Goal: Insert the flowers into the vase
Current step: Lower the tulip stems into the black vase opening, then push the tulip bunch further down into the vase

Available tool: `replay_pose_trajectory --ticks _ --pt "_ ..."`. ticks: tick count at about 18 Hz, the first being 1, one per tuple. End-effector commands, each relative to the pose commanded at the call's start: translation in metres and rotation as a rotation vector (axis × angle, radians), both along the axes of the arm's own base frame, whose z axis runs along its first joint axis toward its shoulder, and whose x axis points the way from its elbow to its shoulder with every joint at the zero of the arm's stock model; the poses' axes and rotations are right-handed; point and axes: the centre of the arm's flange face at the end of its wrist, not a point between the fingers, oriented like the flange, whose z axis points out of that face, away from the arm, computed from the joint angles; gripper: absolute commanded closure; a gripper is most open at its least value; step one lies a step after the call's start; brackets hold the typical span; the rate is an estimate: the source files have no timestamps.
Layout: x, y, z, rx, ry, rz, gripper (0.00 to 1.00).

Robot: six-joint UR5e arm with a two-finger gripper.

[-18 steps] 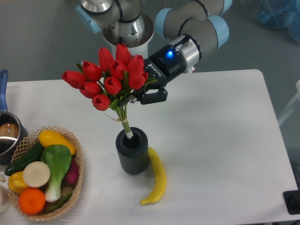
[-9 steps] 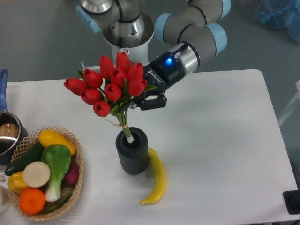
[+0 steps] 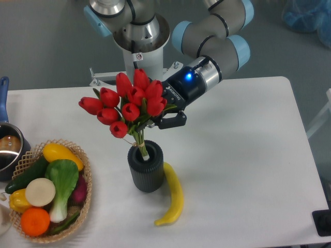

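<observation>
The flowers [image 3: 126,103] are a bunch of red tulips with green leaves, tilted to the left. Their tied stems [image 3: 140,144] reach down into the mouth of the vase [image 3: 146,168], a short dark grey ribbed cylinder standing upright on the white table. My gripper [image 3: 155,120] comes in from the upper right and is shut on the flowers just below the buds, above the vase's mouth.
A yellow banana [image 3: 173,196] lies against the vase's right side. A wicker basket [image 3: 83,204] of vegetables and fruit sits at the front left. A steel pot [image 3: 8,150] with a blue handle is at the left edge. The robot base [image 3: 137,41] stands behind the table.
The gripper has moved down and a little right with the flowers. The bunch stands lower and more upright, and the stems sit deeper in the vase.
</observation>
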Motion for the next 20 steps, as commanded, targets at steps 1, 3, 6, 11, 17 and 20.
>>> replay_pose_trajectory --ticks 1,3,6,11,17,20 --pt "0.001 -0.001 -0.003 -0.001 -0.003 0.002 0.66" --pt "0.002 -0.002 -0.011 -0.003 -0.006 0.002 0.66" --pt "0.003 -0.003 -0.026 -0.011 -0.024 0.004 0.66" --pt "-0.001 -0.002 -0.046 -0.007 -0.019 0.006 0.66" --pt "-0.013 -0.009 -0.066 -0.025 -0.053 0.029 0.65" --pt "-0.015 -0.009 -0.074 -0.027 -0.055 0.029 0.65"
